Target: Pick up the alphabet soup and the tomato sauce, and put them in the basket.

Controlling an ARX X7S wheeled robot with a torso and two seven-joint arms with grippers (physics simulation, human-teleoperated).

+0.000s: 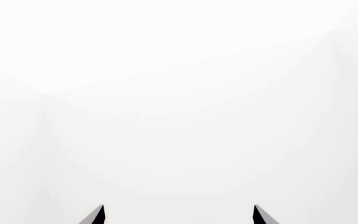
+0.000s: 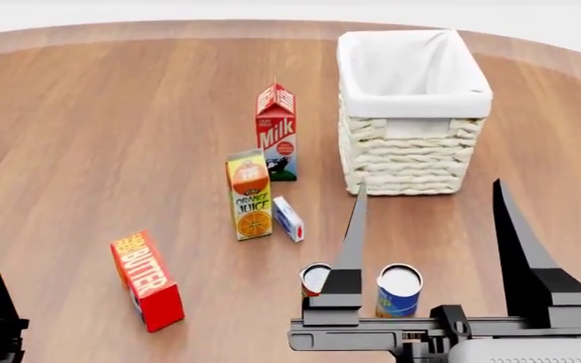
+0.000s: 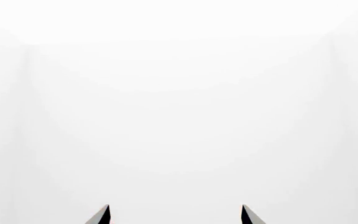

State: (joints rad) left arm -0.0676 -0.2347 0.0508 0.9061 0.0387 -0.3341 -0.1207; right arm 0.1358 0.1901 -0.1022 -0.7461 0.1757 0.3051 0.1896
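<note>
While your right gripper hangs w/ jaws spread wide, the alphabet soup stands upright on the table between its fingers, tomato sauce just beside, behind one finger. Basket sits farther back; left gripper tips also apart.

Your right gripper hangs near and to the right, fingers spread wide, pointing away (tips only, in its wrist view); your left gripper gapes too.
</note>
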